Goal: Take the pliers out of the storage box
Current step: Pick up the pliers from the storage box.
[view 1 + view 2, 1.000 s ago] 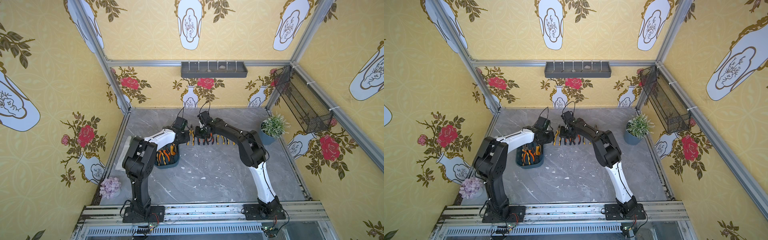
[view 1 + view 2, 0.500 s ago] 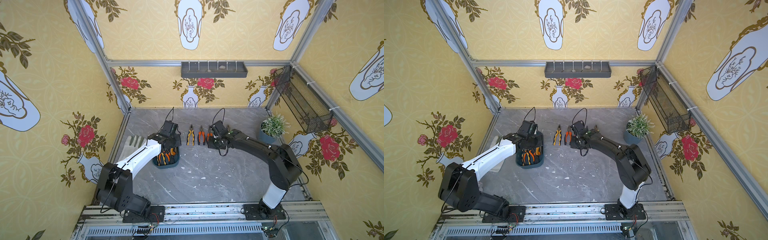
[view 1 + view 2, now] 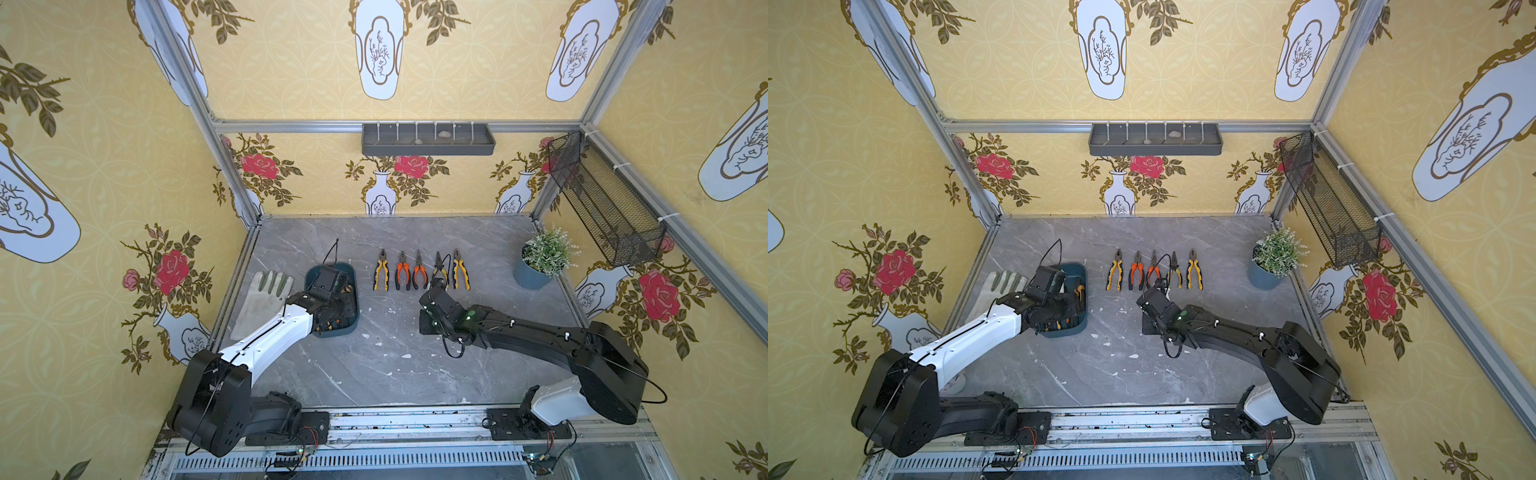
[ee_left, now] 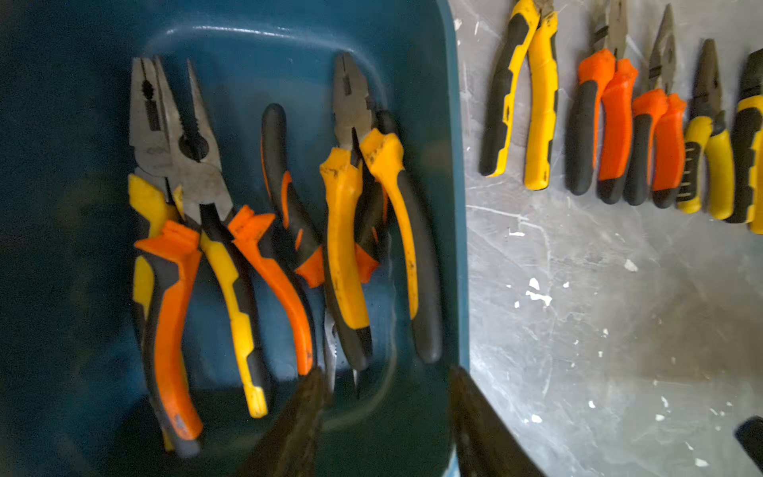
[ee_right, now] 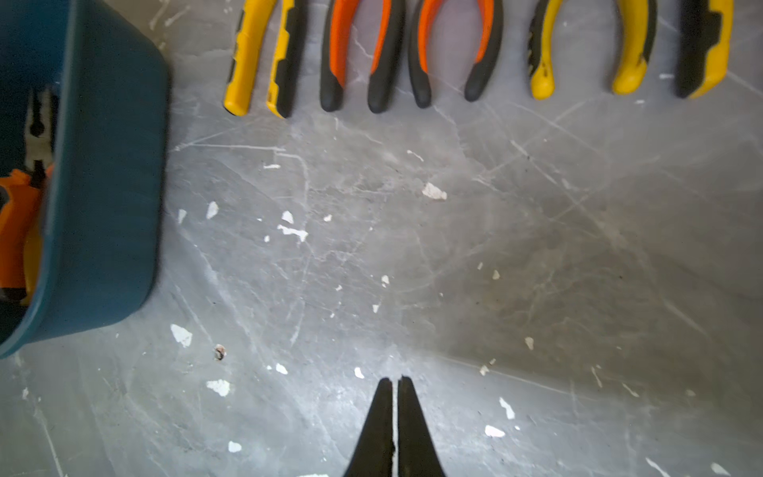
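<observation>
The dark teal storage box [image 3: 352, 291] sits at the table's left, seen in both top views [image 3: 1082, 291]. Several pliers [image 4: 342, 231] with yellow or orange handles lie in it. Several more pliers [image 3: 419, 272] lie in a row on the table right of the box [image 4: 456, 206]. My left gripper [image 4: 384, 371] hovers open over the box's near end, with nothing between its fingers. My right gripper [image 5: 395, 378] is shut and empty above bare table, in front of the row of pliers [image 5: 359, 53] and right of the box [image 5: 107, 186].
A pale work glove [image 3: 266, 295] lies left of the box. A potted plant [image 3: 544, 257] stands at the back right. A grey tray [image 3: 428, 139] hangs on the back wall and a black mesh basket [image 3: 602, 203] on the right wall.
My left arm swung from the row of pliers back over the box and its jaws opened. My right arm pulled back from the row toward the front, still shut.
</observation>
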Available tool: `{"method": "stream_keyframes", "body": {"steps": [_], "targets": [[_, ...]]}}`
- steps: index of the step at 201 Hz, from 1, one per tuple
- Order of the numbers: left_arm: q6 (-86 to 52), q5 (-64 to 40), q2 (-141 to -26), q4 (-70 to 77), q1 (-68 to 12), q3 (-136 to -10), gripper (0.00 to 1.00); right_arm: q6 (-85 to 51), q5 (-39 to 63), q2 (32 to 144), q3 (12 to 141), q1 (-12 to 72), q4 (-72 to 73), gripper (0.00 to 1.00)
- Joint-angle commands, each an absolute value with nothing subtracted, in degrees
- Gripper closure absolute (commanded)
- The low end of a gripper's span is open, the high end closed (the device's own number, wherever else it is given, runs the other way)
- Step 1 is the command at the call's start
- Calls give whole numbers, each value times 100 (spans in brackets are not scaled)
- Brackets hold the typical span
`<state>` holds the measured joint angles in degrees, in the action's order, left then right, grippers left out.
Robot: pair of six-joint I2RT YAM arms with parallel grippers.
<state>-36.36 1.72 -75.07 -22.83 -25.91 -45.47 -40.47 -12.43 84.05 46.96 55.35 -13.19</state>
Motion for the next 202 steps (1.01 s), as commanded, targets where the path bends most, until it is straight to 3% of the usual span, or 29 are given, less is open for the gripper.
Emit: {"method": "stream_keyframes", "body": {"steps": [1,13,22,81,92,105,140,202], "targets": [[-3596,307,-7470,-2316,-2567,-4681,30,-4075,-1515,8534,4781,5512,-1173,92],[-3586,365,-7470,-2463,-2536,-4751,17,-4074,-1503,8603,4824,5511,-1195,92],[-3586,393,-7467,-2534,-2515,-4779,0,-4074,-1499,8630,4844,5511,-1227,93],[-3637,-170,-7776,-2376,-1996,-4633,0,-4078,-1484,8622,4805,5511,-1183,93],[-3609,-124,-7905,-2431,-1969,-4692,10,-4076,-1485,8622,4807,5511,-1170,92],[-3580,-10,-8099,-2543,-1976,-4823,29,-4073,-1476,8631,4808,5502,-1162,93],[-3607,0,-8540,-2394,-1951,-5081,64,-4066,-1436,8683,4825,5485,-1145,93],[-3862,-180,-9412,-2140,-1914,-5489,65,-4069,-1393,8790,4839,5442,-1119,93]]}}
